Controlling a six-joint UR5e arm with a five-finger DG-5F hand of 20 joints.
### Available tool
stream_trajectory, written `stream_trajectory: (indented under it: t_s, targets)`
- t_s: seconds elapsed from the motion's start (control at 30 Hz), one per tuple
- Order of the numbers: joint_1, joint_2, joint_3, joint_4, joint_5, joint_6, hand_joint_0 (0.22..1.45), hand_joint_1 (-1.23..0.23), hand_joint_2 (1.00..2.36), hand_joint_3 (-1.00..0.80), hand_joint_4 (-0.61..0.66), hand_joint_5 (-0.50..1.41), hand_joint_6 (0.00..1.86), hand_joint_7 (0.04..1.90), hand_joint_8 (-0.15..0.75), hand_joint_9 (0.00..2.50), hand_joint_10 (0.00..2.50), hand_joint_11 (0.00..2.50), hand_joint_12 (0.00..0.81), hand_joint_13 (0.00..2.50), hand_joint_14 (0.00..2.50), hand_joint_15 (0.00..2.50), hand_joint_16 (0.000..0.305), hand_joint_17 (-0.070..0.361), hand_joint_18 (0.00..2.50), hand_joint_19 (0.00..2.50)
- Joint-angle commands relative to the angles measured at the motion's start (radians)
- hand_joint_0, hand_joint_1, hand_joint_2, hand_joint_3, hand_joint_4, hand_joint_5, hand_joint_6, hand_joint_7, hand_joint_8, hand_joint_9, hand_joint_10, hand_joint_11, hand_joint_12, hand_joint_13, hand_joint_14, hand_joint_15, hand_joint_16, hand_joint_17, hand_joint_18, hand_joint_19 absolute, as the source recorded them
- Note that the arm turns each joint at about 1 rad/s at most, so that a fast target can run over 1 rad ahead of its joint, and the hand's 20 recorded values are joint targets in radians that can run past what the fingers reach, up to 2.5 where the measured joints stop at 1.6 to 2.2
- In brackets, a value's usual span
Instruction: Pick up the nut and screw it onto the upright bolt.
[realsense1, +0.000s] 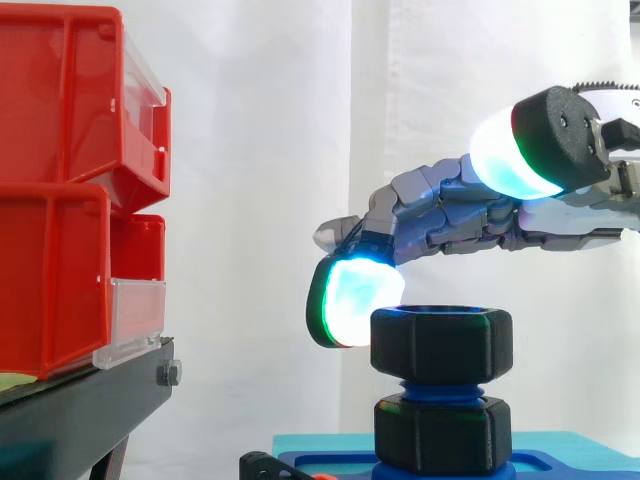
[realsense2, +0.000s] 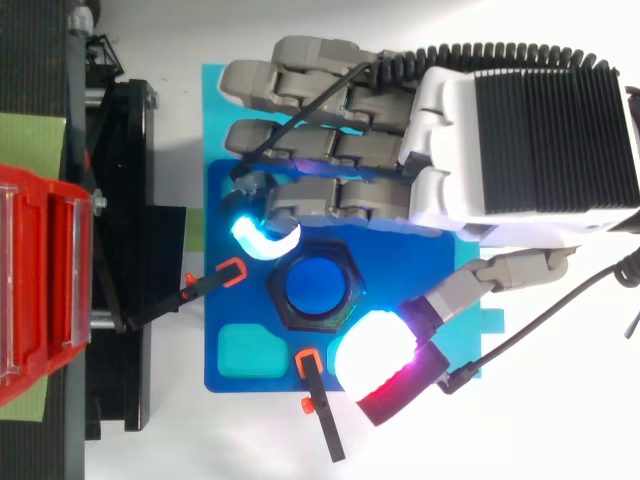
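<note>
Capping one bolt (realsense1: 440, 392): one nut (realsense1: 441, 345).

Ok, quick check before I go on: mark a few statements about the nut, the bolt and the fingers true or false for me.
1. The nut sits on top of the upright bolt. True.
2. The thumb pad of the hand presses the nut's side. False: in the side view it hangs well above the nut.
3. One of the fingers has its pad right beside the nut's left edge in the side view. True.
4. The red bins stand right of the bolt in the side view. False: they stand left of it.
5. A second black hex piece sits lower on the bolt, at the blue base. True.
</note>
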Motion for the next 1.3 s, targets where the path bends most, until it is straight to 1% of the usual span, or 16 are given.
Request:
stream_trajectory:
  t_s: [0.0, 0.2, 0.3, 0.47, 0.63, 0.73, 0.8, 1.1, 1.17, 1.27]
  targets:
    - [-0.003, 0.0, 0.001, 0.0, 0.0, 0.0, 0.44, -0.09, 1.0, -0.5, 0.16, -0.07, 0.5, 0.96, 0.235, 0.39, 0.0, 0.0, 0.379, 0.0, 0.0, 0.0, 0.057, 0.128, 0.0, 0.01]
    - [-0.008, 0.001, 0.0, 0.0, -0.003, 0.0, 0.45, -0.11, 1.0, -0.5, 0.15, -0.04, 0.5, 1.05, 0.245, 0.53, 0.0, 0.0, 0.374, 0.0, 0.0, 0.0, 0.055, 0.124, 0.0, 0.03]
    - [-0.011, 0.0, 0.0, 0.0, -0.005, -0.002, 0.46, -0.16, 1.0, -0.5, 0.13, -0.02, 0.5, 1.1, 0.241, 0.62, 0.0, 0.0, 0.367, 0.07, 0.0, 0.0, 0.053, 0.12, 0.0, 0.0]
    - [-0.012, 0.0, 0.0, 0.001, -0.005, -0.003, 0.47, -0.2, 1.0, -0.5, 0.1, 0.03, 0.5, 1.17, 0.232, 0.81, 0.0, 0.0, 0.349, 0.21, 0.0, 0.0, 0.049, 0.111, 0.0, 0.03]
    - [-0.022, 0.0, 0.0, 0.0, -0.005, -0.005, 0.48, -0.23, 1.0, -0.5, 0.08, 0.05, 0.51, 1.21, 0.21, 0.97, 0.0, 0.0, 0.328, 0.3, 0.0, 0.0, 0.046, 0.103, 0.01, 0.02]
    - [-0.026, 0.001, 0.0, 0.0, -0.005, -0.011, 0.48, -0.24, 1.0, -0.5, 0.08, 0.06, 0.51, 1.22, 0.205, 1.03, 0.0, 0.0, 0.317, 0.36, 0.0, 0.0, 0.043, 0.096, 0.07, 0.02]
    - [-0.032, 0.0, 0.001, 0.0, -0.006, -0.017, 0.49, -0.25, 1.0, -0.5, 0.07, 0.07, 0.5, 1.24, 0.2, 1.09, 0.0, 0.0, 0.313, 0.41, 0.0, 0.0, 0.04, 0.091, 0.15, 0.04]
    - [-0.046, 0.001, 0.001, 0.0, -0.008, -0.026, 0.49, -0.27, 1.0, -0.5, 0.06, 0.09, 0.5, 1.27, 0.182, 1.26, 0.0, 0.0, 0.29, 0.58, 0.0, 0.0, 0.036, 0.08, 0.37, 0.09]
    - [-0.048, 0.003, 0.0, -0.002, -0.009, -0.029, 0.49, -0.27, 1.0, -0.5, 0.07, 0.09, 0.5, 1.27, 0.151, 1.32, 0.0, 0.0, 0.278, 0.61, 0.0, 0.0, 0.034, 0.078, 0.4, 0.09]
    - [-0.057, 0.004, 0.001, -0.019, -0.012, -0.037, 0.49, -0.28, 1.0, -0.5, 0.07, 0.1, 0.5, 1.27, 0.124, 1.39, 0.0, 0.0, 0.259, 0.63, 0.0, 0.0, 0.033, 0.073, 0.45, 0.09]
